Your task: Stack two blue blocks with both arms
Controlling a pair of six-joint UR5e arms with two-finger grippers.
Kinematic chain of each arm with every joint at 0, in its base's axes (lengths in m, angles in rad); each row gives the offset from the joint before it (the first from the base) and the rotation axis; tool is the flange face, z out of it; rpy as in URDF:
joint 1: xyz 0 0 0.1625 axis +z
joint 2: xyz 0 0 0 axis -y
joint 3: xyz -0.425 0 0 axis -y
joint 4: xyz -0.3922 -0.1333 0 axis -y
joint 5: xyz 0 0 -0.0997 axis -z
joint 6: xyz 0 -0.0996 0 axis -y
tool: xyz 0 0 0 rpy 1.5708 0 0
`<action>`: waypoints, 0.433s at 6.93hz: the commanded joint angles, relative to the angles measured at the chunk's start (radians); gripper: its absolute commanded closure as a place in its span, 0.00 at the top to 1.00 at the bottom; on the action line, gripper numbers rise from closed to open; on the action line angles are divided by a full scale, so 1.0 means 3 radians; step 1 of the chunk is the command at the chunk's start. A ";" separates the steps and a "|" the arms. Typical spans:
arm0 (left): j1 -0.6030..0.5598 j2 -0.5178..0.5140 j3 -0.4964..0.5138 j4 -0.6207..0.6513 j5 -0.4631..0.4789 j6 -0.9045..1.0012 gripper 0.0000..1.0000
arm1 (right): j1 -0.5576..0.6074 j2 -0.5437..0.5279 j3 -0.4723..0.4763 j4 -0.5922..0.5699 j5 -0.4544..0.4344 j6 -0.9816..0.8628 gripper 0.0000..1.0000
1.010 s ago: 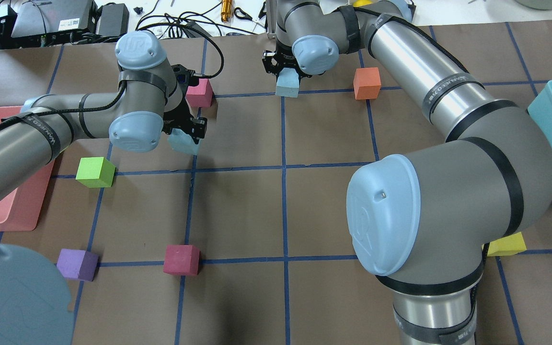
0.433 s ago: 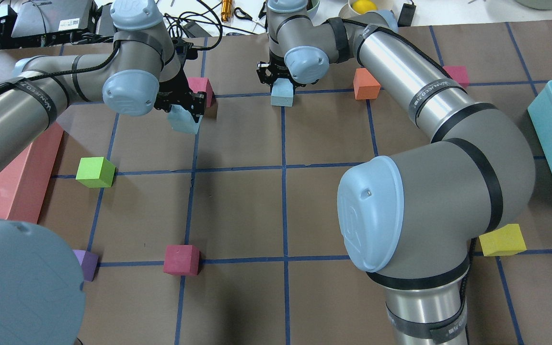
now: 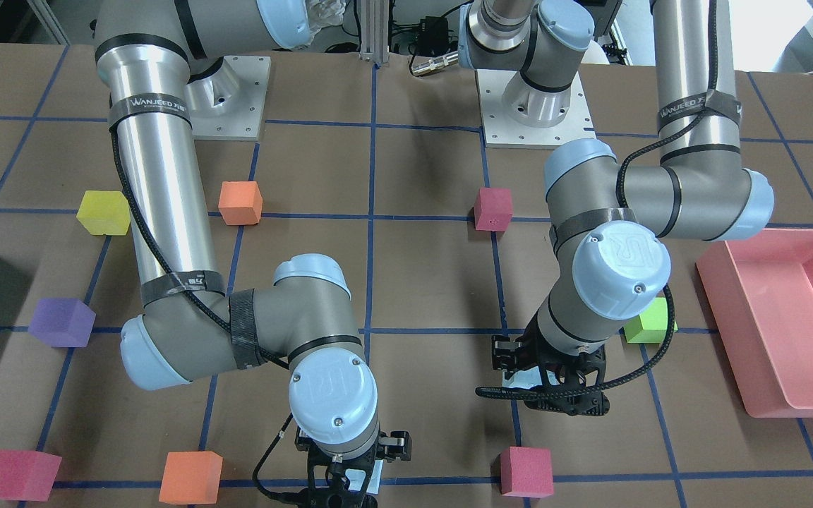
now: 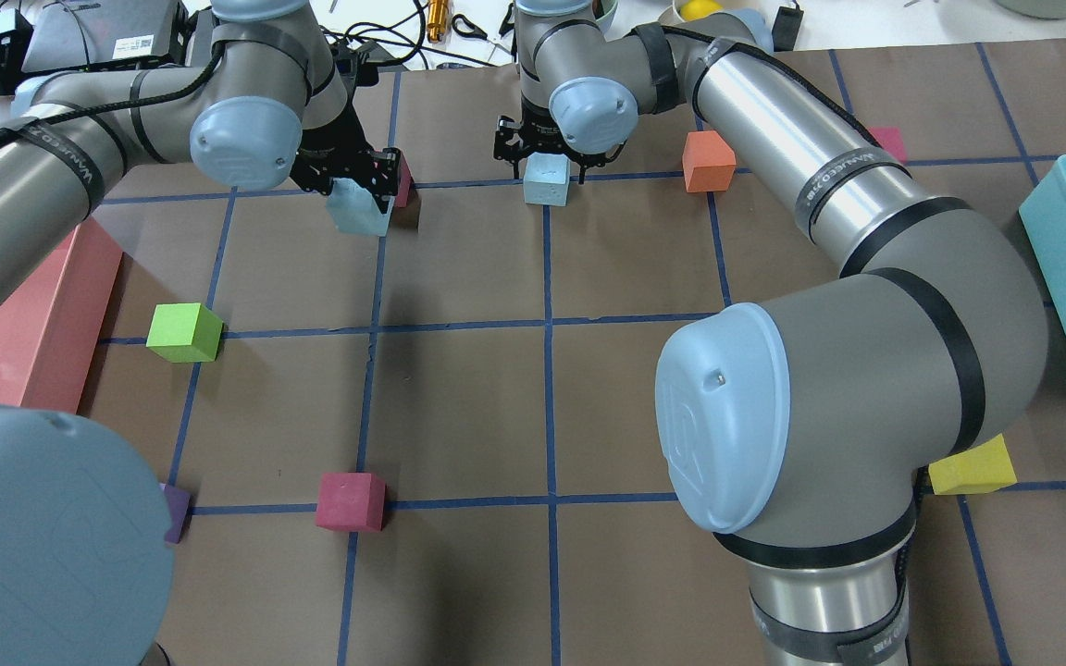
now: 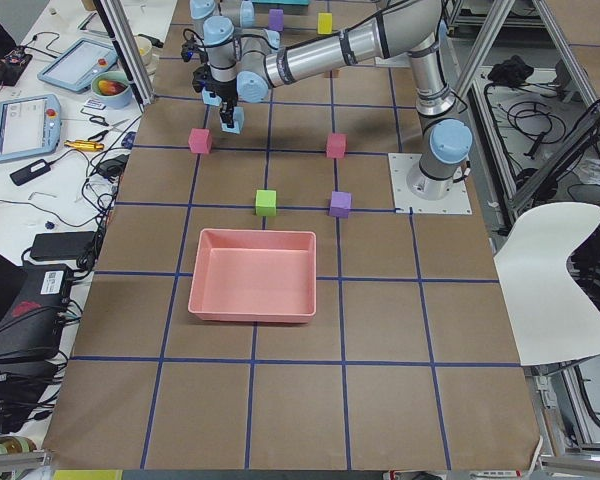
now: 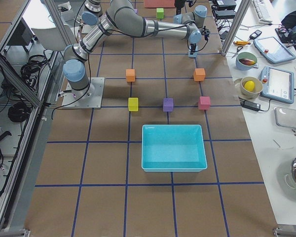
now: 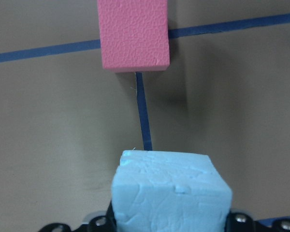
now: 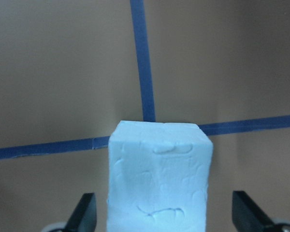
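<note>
overhead exterior: left gripper (image 4: 359, 188) clamps the raised blue block (image 4: 355, 211), right gripper (image 4: 544, 154) holds its jaws wide around the seated blue block (image 4: 547, 180) at the tape crossing (image 4: 548, 213); retract right, then lower squarely on top.

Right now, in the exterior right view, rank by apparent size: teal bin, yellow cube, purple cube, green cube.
Largest: teal bin.
Then yellow cube and purple cube, alike.
Last: green cube, but farthest, so unsure.

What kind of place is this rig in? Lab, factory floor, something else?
Likely a robotics lab workcell: left arm and right arm bolted to a table taped with a blue grid, foam cubes set out on it, a teach pendant on the cluttered side bench.
</note>
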 commanded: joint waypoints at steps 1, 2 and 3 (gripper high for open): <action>-0.0016 -0.0094 0.0275 -0.0174 -0.0047 -0.0192 0.00 | -0.0080 -0.0340 0.0033 0.0361 -0.0022 -0.0052 1.00; -0.0046 -0.0160 0.0326 -0.0164 -0.0245 -0.0406 0.00 | -0.0212 -0.0458 0.0039 0.0580 -0.0012 -0.0088 1.00; -0.0092 -0.0217 0.0398 -0.0138 -0.0252 -0.0449 0.00 | -0.0340 -0.0632 0.0064 0.0785 -0.0012 -0.0266 1.00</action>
